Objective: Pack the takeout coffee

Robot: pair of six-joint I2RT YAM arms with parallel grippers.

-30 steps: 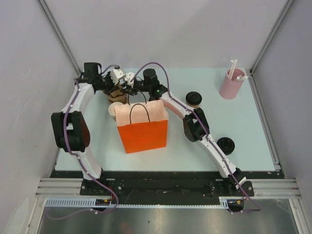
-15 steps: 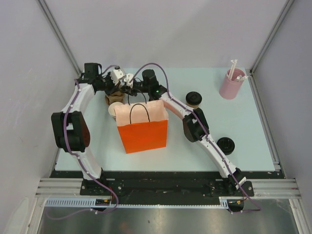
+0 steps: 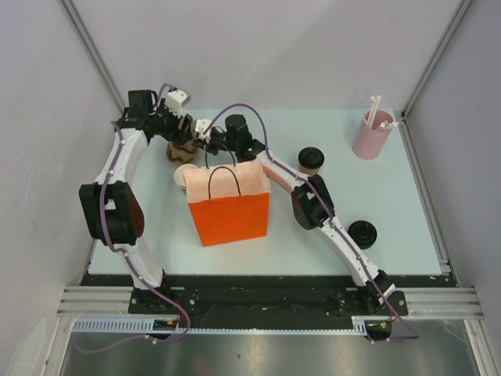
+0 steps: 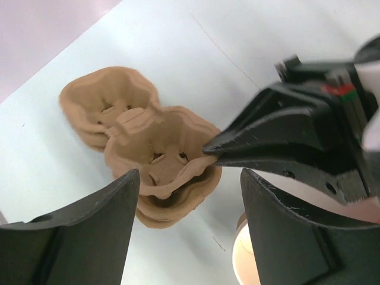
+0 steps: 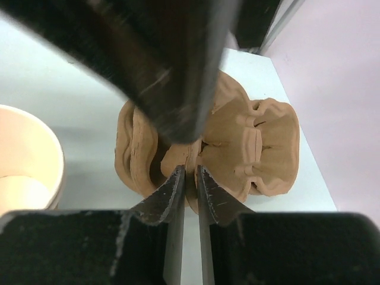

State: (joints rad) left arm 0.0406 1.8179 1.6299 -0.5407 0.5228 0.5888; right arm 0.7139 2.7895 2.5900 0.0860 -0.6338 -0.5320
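Top and wrist views. The right gripper (image 5: 189, 172) pinches a rim of the moulded-pulp cup tray (image 4: 127, 127), its fingers narrowed to a slit on the pulp. The left gripper (image 4: 190, 175) hangs above the same tray with fingers spread wide, gripping nothing. The tray sits at 11 o'clock from the orange bag (image 3: 231, 215). The takeout coffee is untouched: one lidded paper cup (image 3: 311, 159) stands upright at 2 o'clock from the bag, just beside the right forearm, and a second black lid (image 3: 362, 233) shows at 4 o'clock, the cup beneath it not discernible. Both lie toward 3 to 4 o'clock of the fingers, well apart; the right arm is judged the nearer.
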